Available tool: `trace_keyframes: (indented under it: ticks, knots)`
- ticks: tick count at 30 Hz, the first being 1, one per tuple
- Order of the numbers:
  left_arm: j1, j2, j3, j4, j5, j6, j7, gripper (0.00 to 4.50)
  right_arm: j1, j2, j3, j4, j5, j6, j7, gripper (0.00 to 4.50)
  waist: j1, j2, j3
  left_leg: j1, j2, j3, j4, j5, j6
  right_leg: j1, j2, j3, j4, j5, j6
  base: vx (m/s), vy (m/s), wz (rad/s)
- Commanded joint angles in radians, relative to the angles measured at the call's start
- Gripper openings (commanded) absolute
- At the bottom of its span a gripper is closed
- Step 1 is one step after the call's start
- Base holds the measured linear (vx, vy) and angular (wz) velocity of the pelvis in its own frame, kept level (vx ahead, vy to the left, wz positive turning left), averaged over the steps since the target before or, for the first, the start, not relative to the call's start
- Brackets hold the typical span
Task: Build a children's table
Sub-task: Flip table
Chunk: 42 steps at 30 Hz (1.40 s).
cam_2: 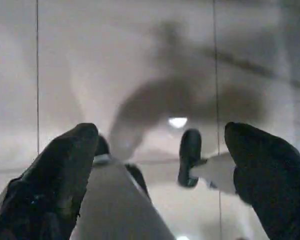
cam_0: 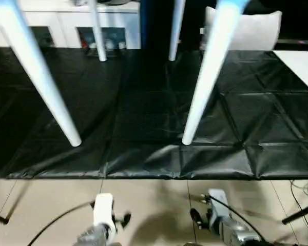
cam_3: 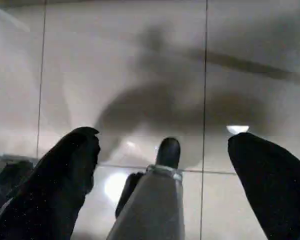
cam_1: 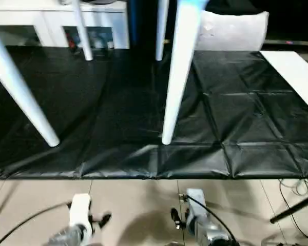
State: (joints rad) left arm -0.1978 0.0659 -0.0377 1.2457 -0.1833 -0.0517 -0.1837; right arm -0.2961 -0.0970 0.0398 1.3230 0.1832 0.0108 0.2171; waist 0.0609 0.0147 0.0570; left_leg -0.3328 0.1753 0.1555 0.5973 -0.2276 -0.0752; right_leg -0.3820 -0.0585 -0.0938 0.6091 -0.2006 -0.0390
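The children's table shows as four white tapered legs standing on a black sheet. The near left leg and near right leg slant down to feet close to the sheet's front edge. Two far legs stand behind them. The top is cut off above the picture. Both silver forearms hang low over the beige floor, short of the sheet. My left gripper and right gripper are open, with floor tiles between the black fingers.
A white cabinet and a white cushion stand behind the sheet. A white board lies at the sheet's right. A black cable curves over the floor at the left, and a black stand leg crosses at the right.
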Motion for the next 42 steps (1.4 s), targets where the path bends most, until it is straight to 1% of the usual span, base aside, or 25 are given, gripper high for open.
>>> trace_keyframes:
  ticks: [1, 2, 4, 5, 6, 7, 8, 9, 11, 12, 13, 14, 16, 21, 25, 27, 30, 37, 42]
  knots:
    - [-0.006, 0.003, -0.003, 0.017, 0.031, 0.033, 0.063, 4.47, 0.009, 0.007, 0.036, 0.016, -0.058, 0.033, -0.03, 4.5, 0.006, 0.0, -0.04, -0.015, 0.068, -0.019, -0.08, -0.214, 0.062, 0.042, -0.115, 0.071, -0.101, -0.311, -0.187, 0.0, 0.0, 0.0]
    - [-0.007, 0.002, -0.002, 0.017, 0.034, 0.037, 0.07, 4.47, 0.009, 0.008, 0.037, 0.018, -0.062, 0.039, -0.035, 4.5, 0.006, 0.003, -0.04, -0.014, 0.067, -0.019, -0.08, -0.211, 0.058, 0.041, -0.114, 0.07, -0.099, -0.314, -0.189, 0.0, 0.0, 0.0]
    - [-0.008, -0.001, 0.001, 0.02, 0.041, 0.043, 0.088, 4.47, 0.013, 0.012, 0.03, 0.021, -0.064, 0.053, -0.039, 4.5, 0.005, -0.003, -0.037, -0.015, 0.068, -0.019, -0.08, -0.213, 0.061, 0.04, -0.116, 0.071, -0.102, -0.333, -0.184, 0.0, 0.0, 0.0]
    - [-0.011, -0.003, 0.005, 0.027, 0.043, 0.037, 0.093, 4.47, 0.016, 0.015, 0.017, 0.022, -0.058, 0.058, -0.038, 4.5, 0.006, -0.001, -0.036, -0.014, 0.068, -0.019, -0.081, -0.221, 0.06, 0.039, -0.117, 0.071, -0.104, -0.354, -0.178, 0.0, 0.0, 0.0]
    - [-0.012, -0.003, 0.006, 0.032, 0.045, 0.032, 0.096, 4.47, 0.02, 0.018, 0.009, 0.022, -0.053, 0.063, -0.038, 4.5, 0.006, -0.003, -0.035, -0.014, 0.068, -0.019, -0.082, -0.224, 0.061, 0.038, -0.117, 0.072, -0.105, -0.359, -0.175, 0.0, 0.0, 0.0]
    - [-0.017, -0.003, 0.007, 0.048, 0.056, 0.033, 0.118, 4.47, 0.029, 0.024, -0.007, 0.023, -0.048, 0.075, -0.045, 4.5, 0.006, -0.003, -0.032, -0.014, 0.069, -0.021, -0.085, -0.239, 0.058, 0.037, -0.116, 0.072, -0.106, -0.376, -0.166, 0.0, 0.0, 0.0]
    - [-0.019, -0.002, 0.005, 0.053, 0.063, 0.039, 0.133, 4.47, 0.034, 0.026, -0.012, 0.024, -0.046, 0.08, -0.05, 4.5, 0.007, -0.002, -0.032, -0.013, 0.069, -0.022, -0.085, -0.241, 0.057, 0.037, -0.117, 0.073, -0.106, -0.377, -0.164, 0.0, 0.0, 0.0]
    - [-0.02, -0.002, 0.004, 0.056, 0.07, 0.037, 0.138, 4.47, 0.045, 0.028, -0.007, 0.028, -0.055, 0.095, -0.06, 4.5, 0.006, -0.002, -0.03, -0.014, 0.07, -0.023, -0.087, -0.242, 0.057, 0.036, -0.117, 0.073, -0.108, -0.379, -0.16, 0.0, 0.0, 0.0]
    - [-0.02, -0.002, 0.004, 0.056, 0.073, 0.041, 0.139, 4.47, 0.056, 0.028, 0.003, 0.031, -0.067, 0.106, -0.068, 4.5, 0.006, -0.001, -0.029, -0.013, 0.07, -0.023, -0.087, -0.245, 0.055, 0.035, -0.119, 0.074, -0.109, -0.383, -0.16, 0.0, 0.0, 0.0]
    - [-0.021, -0.003, 0.005, 0.053, 0.077, 0.045, 0.14, 4.47, 0.064, 0.03, 0.001, 0.033, -0.071, 0.121, -0.07, 4.5, 0.006, 0.002, -0.028, -0.012, 0.07, -0.022, -0.087, -0.251, 0.053, 0.033, -0.119, 0.074, -0.11, -0.388, -0.161, 0.0, 0.0, 0.0]
    - [-0.021, -0.003, 0.005, 0.053, 0.077, 0.045, 0.14, 4.47, 0.064, 0.03, 0.001, 0.033, -0.071, 0.121, -0.07, 4.5, 0.005, 0.001, -0.028, -0.013, 0.07, -0.023, -0.088, -0.253, 0.052, 0.034, -0.118, 0.074, -0.111, -0.386, -0.161, 0.0, 0.0, 0.0]
    - [-0.018, -0.004, 0.009, 0.05, 0.08, 0.047, 0.14, 4.47, 0.073, 0.033, -0.003, 0.037, -0.074, 0.146, -0.073, 4.5, 0.005, 0.002, -0.027, -0.014, 0.071, -0.024, -0.089, -0.251, 0.052, 0.035, -0.119, 0.074, -0.109, -0.38, -0.162, 0.0, 0.0, 0.0]
    - [-0.018, -0.004, 0.009, 0.05, 0.08, 0.047, 0.14, 4.47, 0.073, 0.033, -0.003, 0.037, -0.074, 0.146, -0.073, 4.5, 0.004, 0.001, -0.026, -0.013, 0.069, -0.023, -0.088, -0.263, 0.052, 0.033, -0.121, 0.074, -0.114, -0.403, -0.159, 0.0, 0.0, 0.0]
    - [-0.018, -0.004, 0.009, 0.05, 0.08, 0.047, 0.14, 4.47, 0.073, 0.033, -0.003, 0.037, -0.074, 0.146, -0.073, 4.5, 0.005, 0.001, -0.025, -0.013, 0.071, -0.024, -0.091, -0.262, 0.052, 0.032, -0.12, 0.075, -0.114, -0.4, -0.156, 0.0, 0.0, 0.0]
    - [-0.018, -0.004, 0.009, 0.05, 0.08, 0.047, 0.14, 4.47, 0.073, 0.033, -0.003, 0.037, -0.074, 0.146, -0.073, 4.5, 0.005, 0.002, -0.028, -0.014, 0.073, -0.023, -0.092, -0.241, 0.056, 0.035, -0.119, 0.074, -0.11, -0.344, -0.171, 0.0, 0.0, 0.0]
    - [-0.018, -0.004, 0.009, 0.05, 0.08, 0.047, 0.14, 4.47, 0.073, 0.033, -0.003, 0.037, -0.074, 0.146, -0.073, 4.5, 0.005, 0.001, -0.03, -0.017, 0.073, -0.021, -0.091, -0.217, 0.063, 0.038, -0.12, 0.074, -0.105, -0.304, -0.183, 0.0, 0.0, 0.0]
    - [-0.018, -0.004, 0.009, 0.05, 0.08, 0.047, 0.14, 4.47, 0.073, 0.033, -0.003, 0.037, -0.074, 0.146, -0.073, 4.5, 0.006, 0.001, -0.03, -0.017, 0.073, -0.02, -0.091, -0.204, 0.07, 0.039, -0.121, 0.074, -0.105, -0.289, -0.19, 0.0, 0.0, 0.0]
    - [-0.018, -0.004, 0.009, 0.05, 0.08, 0.047, 0.14, 4.47, 0.073, 0.033, -0.003, 0.037, -0.074, 0.146, -0.073, 4.5, 0.005, 0.002, -0.029, -0.016, 0.075, -0.019, -0.094, -0.208, 0.07, 0.039, -0.121, 0.073, -0.107, -0.288, -0.193, 0.0, 0.0, 0.0]
    - [-0.018, -0.004, 0.009, 0.05, 0.08, 0.047, 0.14, 4.47, 0.073, 0.033, -0.003, 0.037, -0.074, 0.146, -0.073, 4.5, 0.005, 0.002, -0.027, -0.015, 0.075, -0.02, -0.096, -0.224, 0.065, 0.037, -0.123, 0.075, -0.113, -0.328, -0.181, 0.0, 0.0, 0.0]
